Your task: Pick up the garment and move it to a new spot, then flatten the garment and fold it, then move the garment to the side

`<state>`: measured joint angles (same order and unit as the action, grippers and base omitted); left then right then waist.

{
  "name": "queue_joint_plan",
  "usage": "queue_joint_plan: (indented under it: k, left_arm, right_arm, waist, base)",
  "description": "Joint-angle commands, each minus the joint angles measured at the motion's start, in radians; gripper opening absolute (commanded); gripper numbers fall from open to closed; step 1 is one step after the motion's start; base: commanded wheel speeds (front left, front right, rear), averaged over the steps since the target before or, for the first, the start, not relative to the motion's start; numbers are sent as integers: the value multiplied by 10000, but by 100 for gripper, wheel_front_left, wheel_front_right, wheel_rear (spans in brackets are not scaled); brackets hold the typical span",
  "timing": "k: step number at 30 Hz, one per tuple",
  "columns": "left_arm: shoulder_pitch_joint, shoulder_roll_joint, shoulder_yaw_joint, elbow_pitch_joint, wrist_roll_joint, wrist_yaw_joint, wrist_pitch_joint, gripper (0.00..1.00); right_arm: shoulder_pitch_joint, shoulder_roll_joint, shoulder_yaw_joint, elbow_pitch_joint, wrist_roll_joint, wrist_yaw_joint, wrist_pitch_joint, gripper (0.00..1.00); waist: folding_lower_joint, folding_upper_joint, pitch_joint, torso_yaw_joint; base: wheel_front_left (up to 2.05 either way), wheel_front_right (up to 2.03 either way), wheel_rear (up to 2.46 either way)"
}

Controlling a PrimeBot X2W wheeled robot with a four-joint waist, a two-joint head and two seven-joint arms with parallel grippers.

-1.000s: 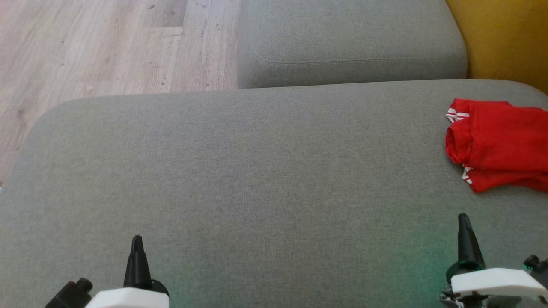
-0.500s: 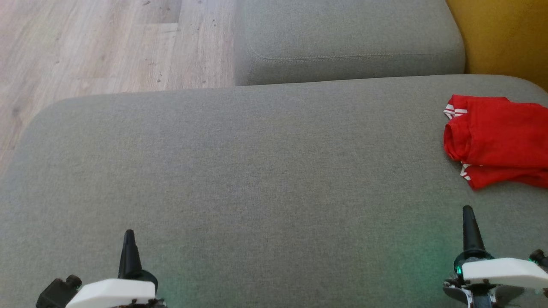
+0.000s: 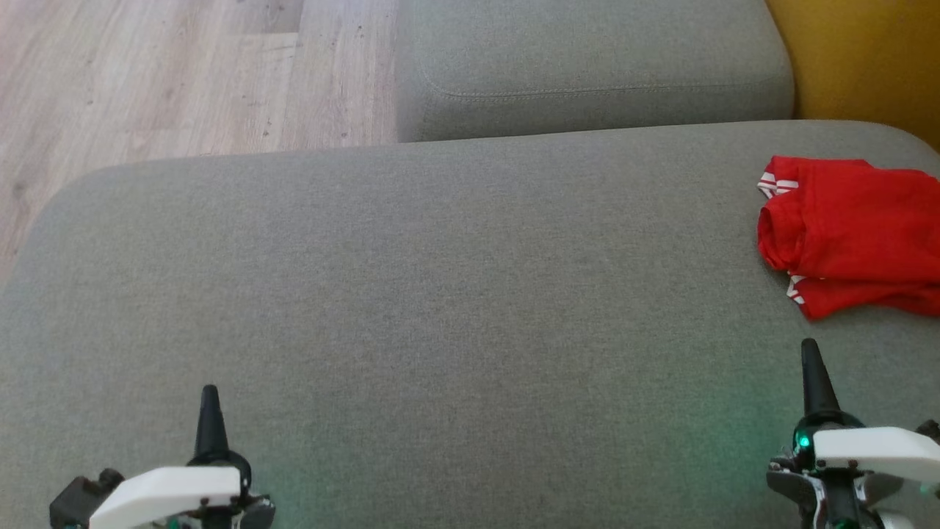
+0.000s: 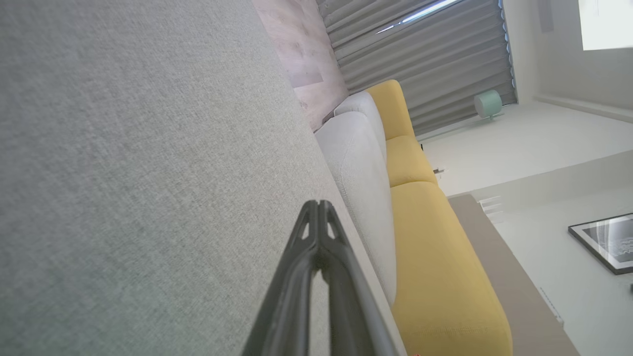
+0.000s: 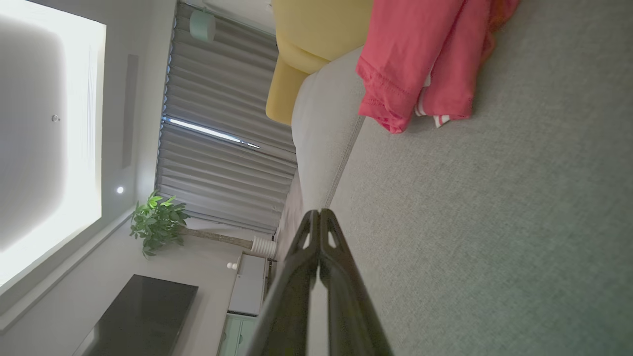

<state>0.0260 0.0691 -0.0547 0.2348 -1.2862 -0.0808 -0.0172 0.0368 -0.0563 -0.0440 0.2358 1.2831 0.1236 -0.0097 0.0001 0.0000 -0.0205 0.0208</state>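
The camera and both grippers seem to have shifted slightly; the red garment (image 3: 852, 235) lies unmoved at the grey seat's (image 3: 440, 294) far right, apparently folded; left gripper (image 3: 210, 397) and right gripper (image 3: 808, 351) hover empty with their fingers pressed together; the task is probably done.

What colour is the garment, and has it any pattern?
The garment is red, with white stripes at some edges; the head view shows it best.

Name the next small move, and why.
Probably keep both grippers shut and leave the red garment alone: it lies folded near the right edge of the grey cushion, just ahead of the shut, empty right gripper, far from the left gripper.
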Motion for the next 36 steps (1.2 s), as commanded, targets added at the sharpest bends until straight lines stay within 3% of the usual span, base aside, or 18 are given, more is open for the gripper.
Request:
queue_joint_plan:
  k: [1, 30, 36]
  left_arm:
    - [-591, 140, 407, -243, -311, -104, 99, 0]
    - [-1286, 111, 1247, 74, -3482, -488, 947, 0]
    - [-1308, 93, 1295, 85, -3550, -498, 991, 0]
  right_arm:
    - [-556, -198, 88, -261, 335, 55, 89, 0]
    - [-1392, -194, -335, 59, 3461, 71, 923, 0]
    - [-1417, -178, -369, 70, 3529, 71, 964, 0]
  waist:
    - [-1, 0, 13, -11]
    - [-1, 0, 231, -202]
    - [-1, 0, 237, -208]
  base:
    - [0, 0, 0]
    - [0, 0, 0]
    - [0, 0, 0]
